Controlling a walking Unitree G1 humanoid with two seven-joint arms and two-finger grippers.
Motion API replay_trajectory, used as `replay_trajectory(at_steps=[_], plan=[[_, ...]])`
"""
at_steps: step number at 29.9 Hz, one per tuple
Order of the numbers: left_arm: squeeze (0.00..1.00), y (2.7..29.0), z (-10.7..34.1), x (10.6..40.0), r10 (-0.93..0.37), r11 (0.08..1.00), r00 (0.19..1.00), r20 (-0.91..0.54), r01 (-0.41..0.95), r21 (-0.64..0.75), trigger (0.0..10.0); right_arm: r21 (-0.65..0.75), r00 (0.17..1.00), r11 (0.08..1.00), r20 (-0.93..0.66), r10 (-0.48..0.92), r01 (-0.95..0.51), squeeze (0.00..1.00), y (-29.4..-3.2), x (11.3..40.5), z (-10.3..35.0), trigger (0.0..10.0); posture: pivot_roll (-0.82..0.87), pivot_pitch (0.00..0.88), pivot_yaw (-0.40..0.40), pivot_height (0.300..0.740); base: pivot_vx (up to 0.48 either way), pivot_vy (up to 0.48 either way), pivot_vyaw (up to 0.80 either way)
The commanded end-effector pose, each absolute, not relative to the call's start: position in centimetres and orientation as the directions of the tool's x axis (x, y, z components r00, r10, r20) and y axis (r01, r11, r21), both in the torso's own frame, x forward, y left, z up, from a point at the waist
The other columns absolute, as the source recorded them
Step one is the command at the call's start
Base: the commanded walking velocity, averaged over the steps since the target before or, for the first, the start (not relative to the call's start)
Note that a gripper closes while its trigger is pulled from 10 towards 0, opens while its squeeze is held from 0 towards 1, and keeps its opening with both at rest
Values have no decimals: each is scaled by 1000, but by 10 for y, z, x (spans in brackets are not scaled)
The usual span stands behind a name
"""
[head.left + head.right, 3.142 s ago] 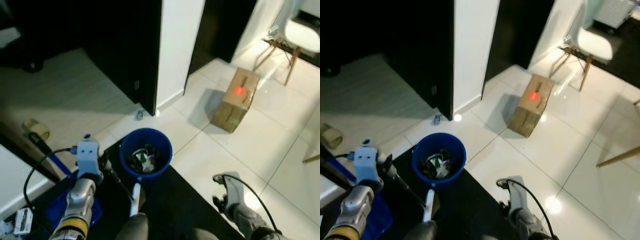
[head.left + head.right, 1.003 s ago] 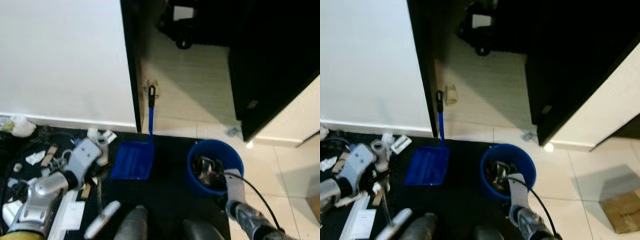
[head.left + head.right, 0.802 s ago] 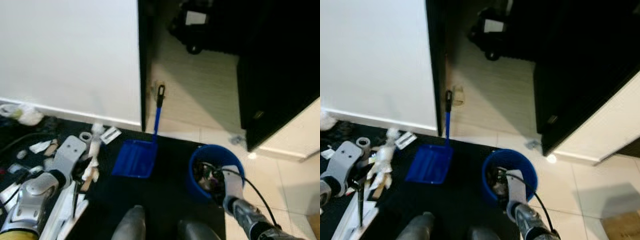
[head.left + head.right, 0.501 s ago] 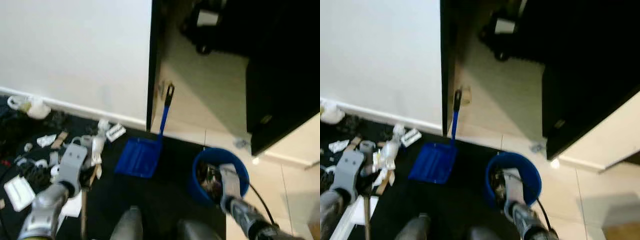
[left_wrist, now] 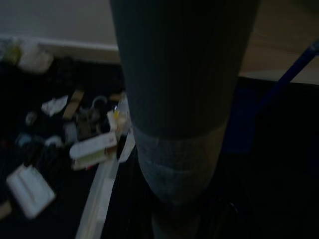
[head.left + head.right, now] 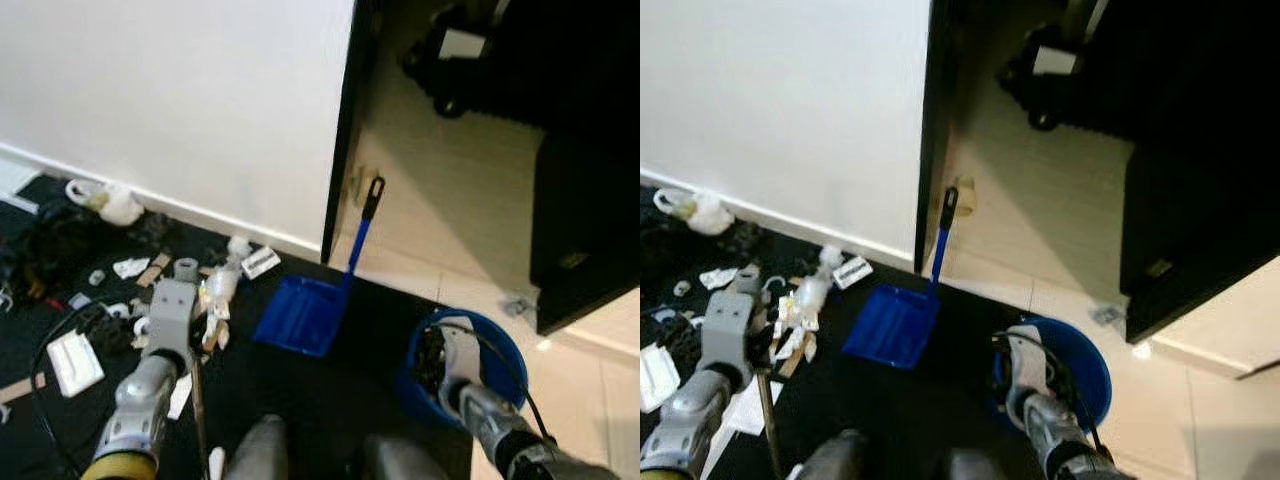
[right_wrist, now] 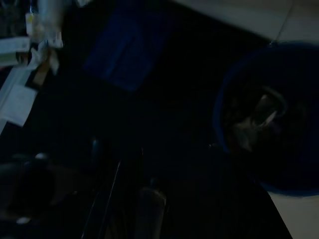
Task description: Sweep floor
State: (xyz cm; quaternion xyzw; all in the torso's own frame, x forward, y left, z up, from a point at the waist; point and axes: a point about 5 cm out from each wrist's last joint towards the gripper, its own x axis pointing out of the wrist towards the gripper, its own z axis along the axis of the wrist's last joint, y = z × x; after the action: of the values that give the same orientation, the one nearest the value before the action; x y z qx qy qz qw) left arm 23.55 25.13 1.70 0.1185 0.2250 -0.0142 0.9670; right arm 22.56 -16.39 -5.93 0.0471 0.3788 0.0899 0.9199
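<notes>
— What kind of room is seen from the head views?

— White wall (image 6: 180,110) is seen on the left, with a dark doorway beside it and pale tiled floor (image 6: 440,210) past the door. A black mat (image 6: 330,400) is spread close to the robot. Scraps of paper and small white rubbish (image 6: 190,290) are scattered on the mat near the wall.

— Where is the sweeping gear?

— A blue plastic dustpan (image 6: 300,315) is laid flat on the mat, and its long blue handle (image 6: 360,225) is leaned up toward the door edge. A round blue bucket (image 6: 1085,385) full of rubbish is set to the right of it, well apart from the scraps. A thin dark broom stick (image 6: 197,410) is seen running down beside the left gripper (image 6: 172,310).

— What is shown by the wrist views that the head views miss?

— Both are very dark. In the left wrist view a thick grey round shape (image 5: 182,99) is seen right up close, with the scraps behind it. In the right wrist view the bucket's inside and the dustpan are seen from low down.

— Are the claws spread or pressed together?

— The left one is held over the mat just beside the scraps, but its fingers cannot be made out. The right gripper (image 6: 1025,370) is hung over the bucket, and it cannot be told either.
</notes>
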Motion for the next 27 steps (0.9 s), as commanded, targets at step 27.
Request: replay_trajectory(at_steps=[27], plan=[[0, 231, 23, 269, 24, 985, 922, -387, 45, 169, 10000, 253, 964, 966, -239, 114, -52, 0, -176, 315, 30, 10000, 124, 0, -58, 740, 0, 0, 800]])
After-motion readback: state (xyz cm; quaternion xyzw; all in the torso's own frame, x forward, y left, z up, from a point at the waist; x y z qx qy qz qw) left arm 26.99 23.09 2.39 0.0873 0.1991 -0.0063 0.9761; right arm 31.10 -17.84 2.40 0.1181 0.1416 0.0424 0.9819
